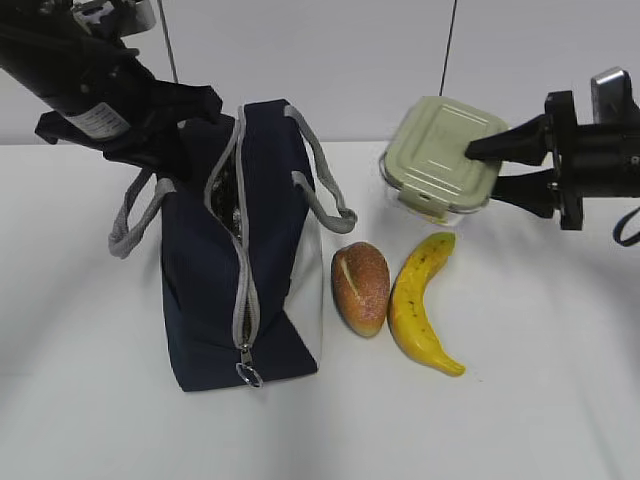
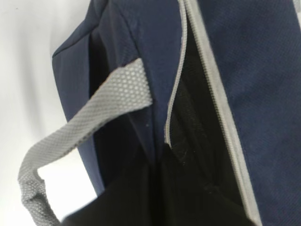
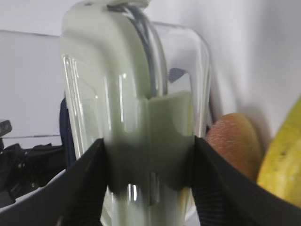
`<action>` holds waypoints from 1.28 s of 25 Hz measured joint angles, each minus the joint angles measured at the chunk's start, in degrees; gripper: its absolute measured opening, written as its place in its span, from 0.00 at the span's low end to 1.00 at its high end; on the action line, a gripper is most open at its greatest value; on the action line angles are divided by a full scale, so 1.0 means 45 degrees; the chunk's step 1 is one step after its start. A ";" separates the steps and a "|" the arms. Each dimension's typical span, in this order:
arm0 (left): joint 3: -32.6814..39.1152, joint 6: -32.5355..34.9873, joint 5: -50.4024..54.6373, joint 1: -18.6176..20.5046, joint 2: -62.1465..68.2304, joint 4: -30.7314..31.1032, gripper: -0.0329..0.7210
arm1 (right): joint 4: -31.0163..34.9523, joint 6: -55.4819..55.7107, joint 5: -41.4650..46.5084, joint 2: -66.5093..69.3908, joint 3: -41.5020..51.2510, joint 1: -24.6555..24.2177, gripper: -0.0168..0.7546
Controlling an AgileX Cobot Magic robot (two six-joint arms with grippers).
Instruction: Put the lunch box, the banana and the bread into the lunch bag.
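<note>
The navy lunch bag [image 1: 215, 270] stands on the white table with its grey zipper partly open. My left gripper [image 1: 188, 122] is at the bag's far end and pinches the fabric beside the opening. In the left wrist view its dark fingers [image 2: 113, 202] close on the bag's edge [image 2: 155, 61]. My right gripper [image 1: 492, 166] is shut on the lunch box [image 1: 440, 155] and holds it tilted above the table, right of the bag. The right wrist view shows the lunch box [image 3: 136, 94] upright between the pads [image 3: 84, 183]. The bread [image 1: 361, 288] and the banana [image 1: 420, 305] lie side by side below the box.
The bag's grey handles [image 1: 135, 220] hang out to both sides, and its ring pull [image 1: 248, 375] lies at the near end. Bare table [image 1: 520, 420] stretches in front and to the right. A white wall with thin cables stands behind.
</note>
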 joint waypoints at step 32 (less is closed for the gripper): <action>0.0000 0.0000 -0.0549 0.0000 -0.0679 -0.0297 0.04 | -0.3446 0.2832 -0.1427 0.0927 -0.4038 0.4862 0.52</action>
